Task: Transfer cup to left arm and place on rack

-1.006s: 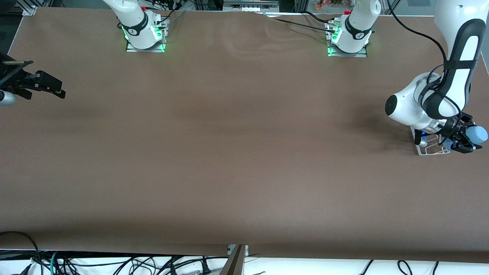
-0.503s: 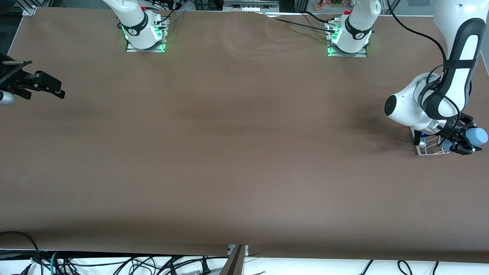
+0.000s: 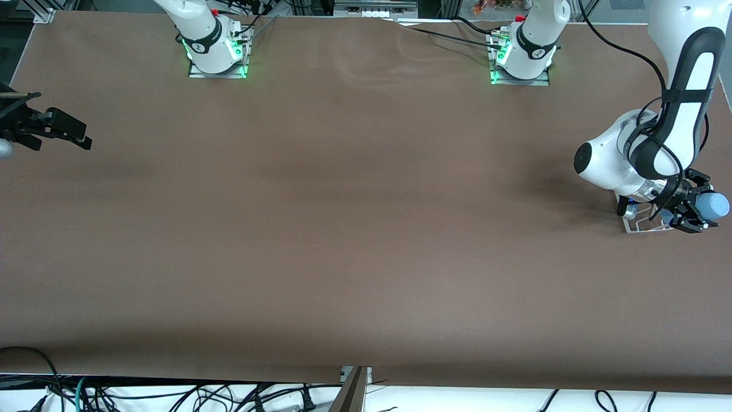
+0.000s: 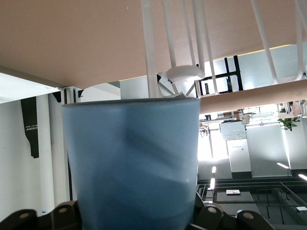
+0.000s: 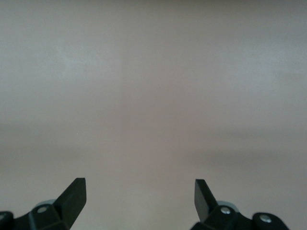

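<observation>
While the left gripper clamps the cup over the rack and the right gripper waits wide open, a misaligned lowering could catch a prong and tip the rack.

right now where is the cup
In the front view the cup is held upside down in the left claw, over the rack at the left arm's end of the table.
</observation>
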`<state>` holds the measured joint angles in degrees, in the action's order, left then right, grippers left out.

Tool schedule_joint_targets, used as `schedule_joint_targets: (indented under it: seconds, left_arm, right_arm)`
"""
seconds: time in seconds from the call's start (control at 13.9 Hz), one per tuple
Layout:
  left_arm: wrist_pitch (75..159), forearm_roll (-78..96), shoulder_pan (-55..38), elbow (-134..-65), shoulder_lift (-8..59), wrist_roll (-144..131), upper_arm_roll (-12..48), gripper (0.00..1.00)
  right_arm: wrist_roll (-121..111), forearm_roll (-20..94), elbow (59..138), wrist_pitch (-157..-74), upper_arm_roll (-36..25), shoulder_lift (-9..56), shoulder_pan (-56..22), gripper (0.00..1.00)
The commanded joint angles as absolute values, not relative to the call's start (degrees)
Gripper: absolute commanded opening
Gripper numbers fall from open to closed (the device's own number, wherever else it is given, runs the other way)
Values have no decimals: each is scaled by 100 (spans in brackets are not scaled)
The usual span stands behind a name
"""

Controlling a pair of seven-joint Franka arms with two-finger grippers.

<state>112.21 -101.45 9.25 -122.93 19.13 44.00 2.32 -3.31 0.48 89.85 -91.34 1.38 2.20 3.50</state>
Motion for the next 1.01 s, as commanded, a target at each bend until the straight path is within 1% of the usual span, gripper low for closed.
schedule_joint_targets:
  seconds: [0.0,0.36,0.93]
  left_arm:
    - [11127,-10353,888,-12243,1907,4544,220,0]
    - [11136,-10450,940,-12208,1793,4956,220,0]
    - [11145,-10652,905,-12287,1977,4720,220,0]
  right_arm:
    - [-360,158,8921,-9132,167,246,396,100]
    - [-343,167,8912,-9158,167,229,404,100]
    - [-360,167,8912,-9105,211,185,387,100]
